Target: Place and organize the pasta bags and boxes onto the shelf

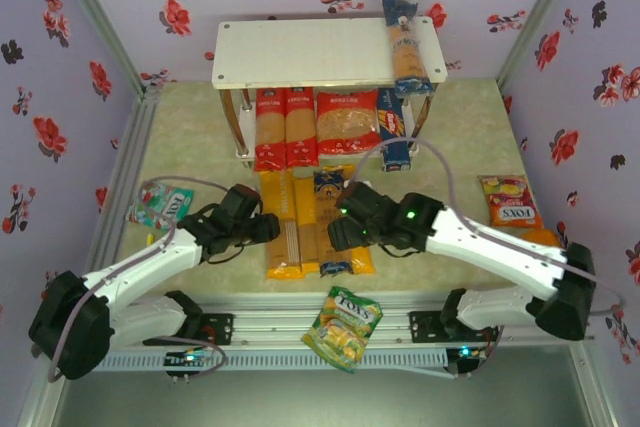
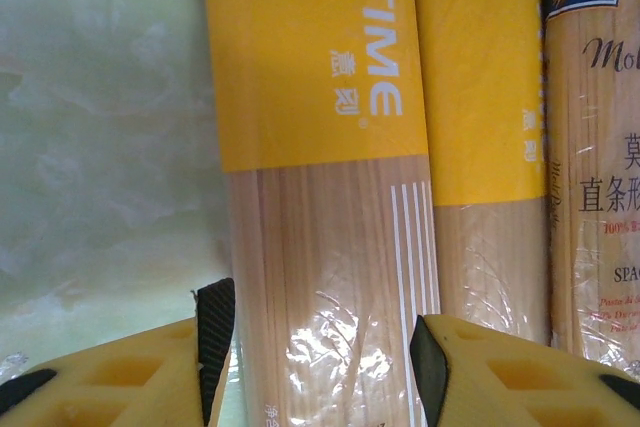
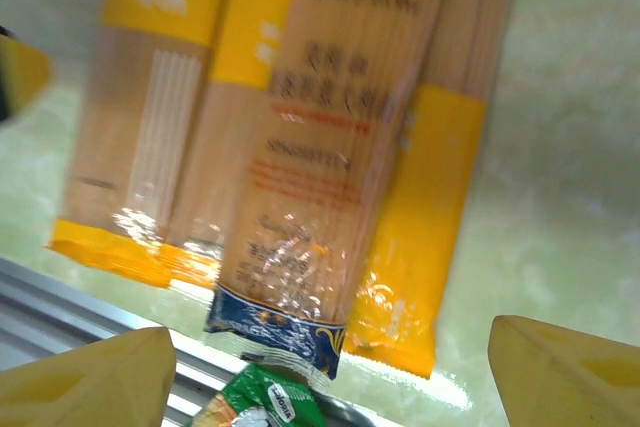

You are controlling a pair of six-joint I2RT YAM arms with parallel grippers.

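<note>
The shelf (image 1: 300, 52) stands at the back. A dark-blue spaghetti bag (image 1: 408, 47) lies on its top board. Below it stand two red spaghetti bags (image 1: 285, 127), a wider red bag (image 1: 348, 122) and a dark-blue pack (image 1: 395, 129). Yellow spaghetti bags (image 1: 283, 237) and a blue-ended bag (image 1: 335, 209) lie side by side mid-table. My left gripper (image 1: 268, 230) (image 2: 322, 347) is open, its pads (image 2: 215, 342) astride one yellow bag (image 2: 320, 247). My right gripper (image 1: 338, 232) (image 3: 330, 377) hangs wide open over the bags' near ends (image 3: 290, 317), holding nothing.
A green-yellow snack bag (image 1: 343, 327) (image 3: 265, 402) lies on the front metal rail (image 1: 400, 299). A red-yellow FOXS bag (image 1: 508, 202) sits at the right and a small teal-and-red bag (image 1: 160, 205) at the left. Floral walls close in three sides.
</note>
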